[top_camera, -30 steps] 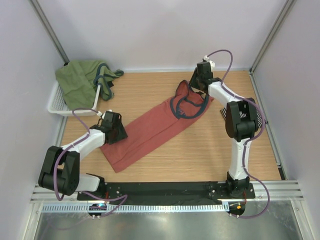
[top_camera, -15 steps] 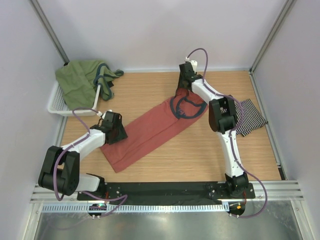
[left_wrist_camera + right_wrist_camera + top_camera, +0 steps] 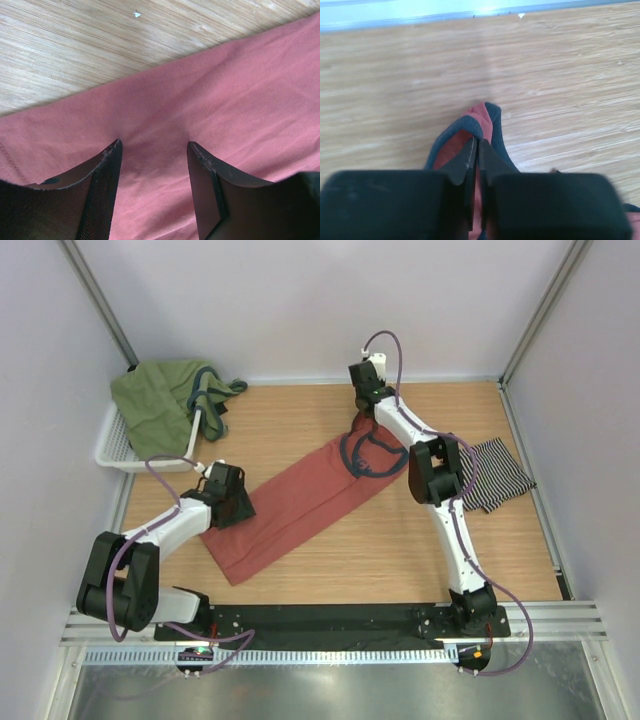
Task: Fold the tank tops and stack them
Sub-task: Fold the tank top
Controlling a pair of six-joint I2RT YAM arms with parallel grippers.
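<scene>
The salmon-red tank top (image 3: 300, 502) with dark teal trim lies diagonally across the middle of the table. My right gripper (image 3: 363, 418) is at its far end, shut on a shoulder strap (image 3: 481, 119) just above the wood. My left gripper (image 3: 232, 506) is open over the top's near-left hem part, and red cloth (image 3: 210, 95) fills the gap between its fingers (image 3: 106, 170). I cannot tell whether the fingers touch the cloth. The striped tank top (image 3: 497, 474) lies folded at the right, beside the right arm.
A white basket (image 3: 116, 448) stands at the far left with a green garment (image 3: 160, 400) heaped in it, which has teal trim and spills over the rim. The back wall (image 3: 420, 12) is close beyond the right gripper. Metal frame posts run up both sides.
My right arm has swung left along the back, its gripper closing on the strap, so the striped top is now uncovered. The left arm has not moved.
</scene>
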